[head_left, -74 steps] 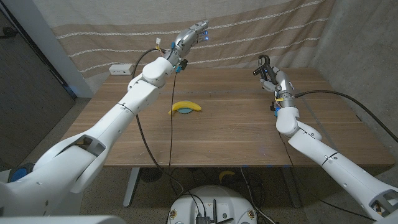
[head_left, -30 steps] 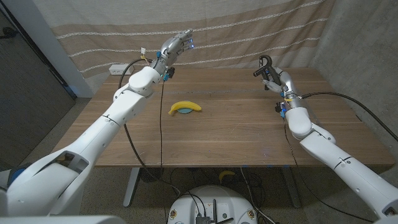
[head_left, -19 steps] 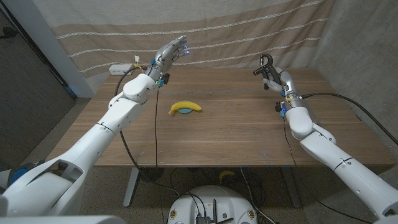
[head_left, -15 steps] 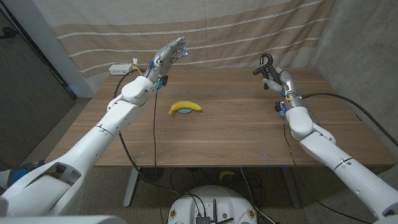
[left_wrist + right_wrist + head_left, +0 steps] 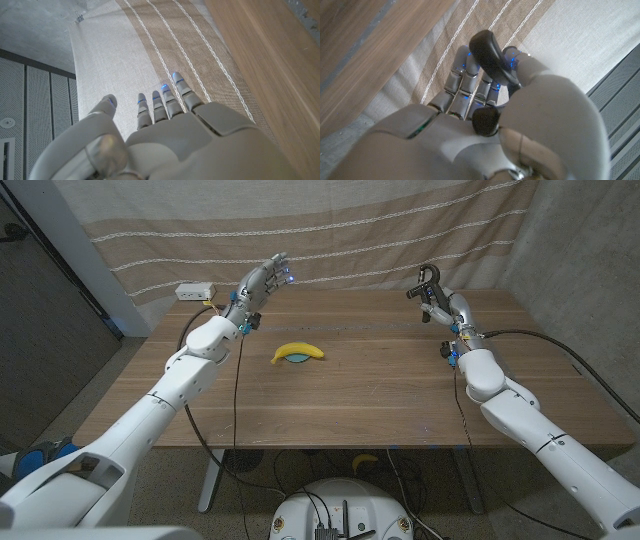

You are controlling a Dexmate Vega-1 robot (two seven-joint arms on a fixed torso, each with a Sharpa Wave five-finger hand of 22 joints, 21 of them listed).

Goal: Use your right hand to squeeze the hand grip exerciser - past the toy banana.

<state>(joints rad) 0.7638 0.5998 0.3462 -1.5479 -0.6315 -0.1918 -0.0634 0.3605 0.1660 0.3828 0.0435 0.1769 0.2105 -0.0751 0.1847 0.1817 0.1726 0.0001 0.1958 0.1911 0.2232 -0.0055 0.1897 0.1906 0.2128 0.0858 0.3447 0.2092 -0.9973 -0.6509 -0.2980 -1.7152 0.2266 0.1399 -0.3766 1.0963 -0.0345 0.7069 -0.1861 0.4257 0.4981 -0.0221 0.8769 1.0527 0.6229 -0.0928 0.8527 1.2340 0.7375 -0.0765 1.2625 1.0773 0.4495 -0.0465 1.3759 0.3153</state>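
Table: we log a wooden top in front of a striped curtain; a white power strip sits at its far left corner.
Left hand: raised over the far left part of the table, fingers spread, nothing in it.
Right hand: held up above the far right edge, clamped on the hand grip exerciser.
Toy banana: lies left of centre, on a small blue-green piece we cannot identify.
Exerciser detail: in the right wrist view its black handle curves across the fingers.
Step in hand: we judge the squeeze is due.
Technique: we would close the fingers evenly against the palm, keeping both handles seated so the spring cannot kick them out, wrist steady, clear of the table.
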